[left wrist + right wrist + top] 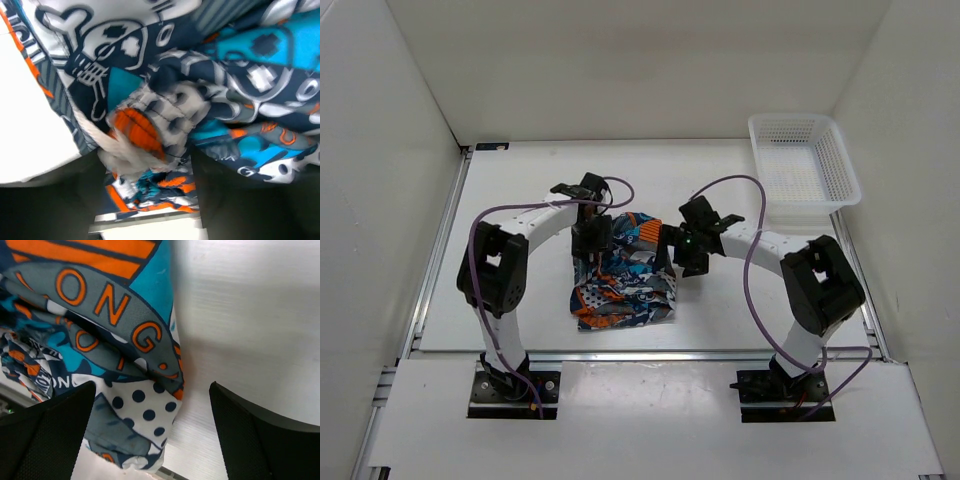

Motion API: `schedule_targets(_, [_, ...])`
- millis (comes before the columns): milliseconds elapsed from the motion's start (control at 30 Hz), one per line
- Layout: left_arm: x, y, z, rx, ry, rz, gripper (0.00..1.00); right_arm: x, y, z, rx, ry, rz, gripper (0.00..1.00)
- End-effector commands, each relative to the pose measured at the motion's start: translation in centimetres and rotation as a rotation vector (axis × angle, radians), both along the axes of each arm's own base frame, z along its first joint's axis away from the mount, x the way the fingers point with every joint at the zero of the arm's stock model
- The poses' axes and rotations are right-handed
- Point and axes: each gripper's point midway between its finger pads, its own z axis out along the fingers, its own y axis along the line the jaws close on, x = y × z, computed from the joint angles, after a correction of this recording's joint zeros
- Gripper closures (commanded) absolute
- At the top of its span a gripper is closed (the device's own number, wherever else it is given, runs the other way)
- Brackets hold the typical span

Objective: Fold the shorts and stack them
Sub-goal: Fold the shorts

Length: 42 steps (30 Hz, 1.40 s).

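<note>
Lab robot cell: white enclosure walls (620, 70), aluminium-railed table (520, 190).

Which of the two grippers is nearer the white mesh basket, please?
The right gripper, open at the shorts' right edge; the left gripper is over their left side, farther from the basket.

Top camera: the shorts (620, 275) lie in a crumpled heap on the white table (520, 170), towards its front edge and roughly midway between the two arms (495, 275), the print a jumble of navy, orange, teal and white. The left gripper (591, 242) points down at the heap's upper left corner, right over the cloth. The right gripper (682, 248) sits at the upper right edge, a green light glowing on it. How wide either pair of jaws stands is too small to read from up here. Purple cables (747, 265) loop off both arms. In the far right corner sits a white mesh basket (840, 170), well apart from the shorts.
</note>
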Motion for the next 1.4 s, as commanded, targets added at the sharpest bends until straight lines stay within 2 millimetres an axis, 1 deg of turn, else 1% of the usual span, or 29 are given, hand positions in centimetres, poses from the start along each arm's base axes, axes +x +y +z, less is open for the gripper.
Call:
schedule_targets(0, [2.0,-0.6,1.6,-0.014,-0.076,-0.009,0.40,-0.4,1.9,-0.4,0.124,0.029,0.044,0.04])
schedule_targets(67, [2.1,-0.4,1.6,-0.006,-0.080,-0.006,0.66,-0.9,2.6,-0.9,0.180,0.057,0.044,0.09])
schedule_targets(100, [2.1,-0.4,2.0,-0.010,-0.090,-0.006,0.88,-0.9,2.9,-0.9,0.199,0.053,0.040,0.15])
schedule_targets(167, [2.0,-0.7,2.5,-0.028,-0.097,-0.010,0.90,-1.2,2.9,-1.7,0.182,0.066,0.043,0.27])
schedule_targets(200, [2.0,-0.8,3.4,-0.043,-0.108,-0.012,0.90,-1.2,2.7,-1.8,0.169,0.068,0.037,0.45])
schedule_targets(233, [2.1,-0.8,3.8,-0.047,-0.116,-0.012,0.90,-1.2,2.5,-2.0,0.157,0.070,0.030,0.57])
schedule_targets(267, [2.0,-0.4,4.9,-0.049,-0.126,-0.012,0.90,-1.2,2.2,-2.2,0.139,0.068,0.030,0.66])
schedule_targets(300, [2.0,-0.6,5.7,-0.062,-0.134,-0.014,0.90,-0.8,2.2,-1.7,0.134,0.051,0.024,0.79])
schedule_targets(333, [1.6,-0.4,6.1,-0.061,-0.133,-0.014,0.90,-0.5,2.1,-1.1,0.128,0.028,0.026,0.83])
schedule_targets(400, [1.3,0.6,7.5,-0.070,-0.147,-0.020,0.90,-0.4,1.6,-0.9,0.100,0.019,0.024,0.84])
schedule_targets(433, [1.2,1.0,8.0,-0.082,-0.149,-0.008,0.90,-0.2,1.7,0.0,0.106,-0.002,0.036,0.76])
schedule_targets(467, [1.3,1.3,9.0,-0.089,-0.177,-0.011,0.90,-0.6,1.9,0.3,0.105,-0.010,0.056,0.62])
schedule_targets(500, [0.7,2.2,8.6,-0.075,-0.156,-0.010,0.90,-0.7,1.8,0.6,0.105,-0.010,0.056,0.30])
schedule_targets(533, [0.6,2.4,8.3,-0.079,-0.145,-0.004,0.90,-0.3,1.9,1.0,0.104,-0.025,0.052,0.20])
schedule_targets(600, [0.3,3.0,8.0,-0.069,-0.141,-0.016,0.90,-0.4,2.0,1.5,0.117,-0.031,0.057,0.09])
schedule_targets(633, [0.1,3.3,7.3,-0.048,-0.126,-0.012,0.90,-0.7,2.3,1.5,0.118,-0.030,0.067,0.01])
schedule_targets(700, [0.3,4.2,6.5,-0.037,-0.100,0.014,0.90,-1.0,2.6,1.3,0.131,-0.010,0.080,0.00])
schedule_targets(733, [0.1,4.0,5.8,-0.050,-0.083,0.010,0.90,-1.8,3.1,1.2,0.149,0.016,0.107,0.00])
schedule_targets(800, [0.6,4.7,5.5,-0.051,-0.091,0.035,0.90,-2.7,4.4,1.0,0.204,0.030,0.137,0.00])
schedule_targets(867, [0.6,4.7,5.6,-0.072,-0.084,0.040,0.90,-4.8,5.7,0.6,0.257,0.082,0.189,0.00])
schedule_targets(900, [0.6,4.7,5.6,-0.072,-0.084,0.040,0.90,-4.9,6.7,0.6,0.288,0.084,0.201,0.01])
schedule_targets(933, [0.6,4.7,5.6,-0.072,-0.084,0.040,0.90,-5.8,7.2,0.2,0.296,0.102,0.220,0.01])
schedule_targets(1033, [0.6,4.7,5.9,-0.073,-0.096,0.031,0.90,-5.8,8.2,-0.4,0.323,0.113,0.225,0.12])
schedule_targets(1067, [0.8,5.1,5.9,-0.073,-0.096,0.042,0.90,-5.9,8.3,-1.2,0.323,0.129,0.229,0.27])
schedule_targets(1133, [0.9,5.4,6.2,-0.075,-0.105,0.052,0.90,-5.9,8.8,-1.4,0.346,0.148,0.220,0.43])
schedule_targets(1167, [0.9,5.4,6.2,-0.075,-0.106,0.052,0.90,-5.8,9.2,-1.1,0.366,0.150,0.234,0.60])
schedule_targets(1300, [1.2,6.1,6.5,-0.077,-0.117,0.074,0.90,-5.2,8.9,-0.9,0.332,0.128,0.195,1.00])
schedule_targets(1333, [1.3,6.4,6.5,-0.076,-0.117,0.083,0.90,-4.8,8.0,-1.2,0.275,0.105,0.163,1.00])
schedule_targets(1367, [1.3,6.4,6.8,-0.077,-0.127,0.074,0.90,-4.4,7.6,-0.3,0.260,0.072,0.144,1.00])
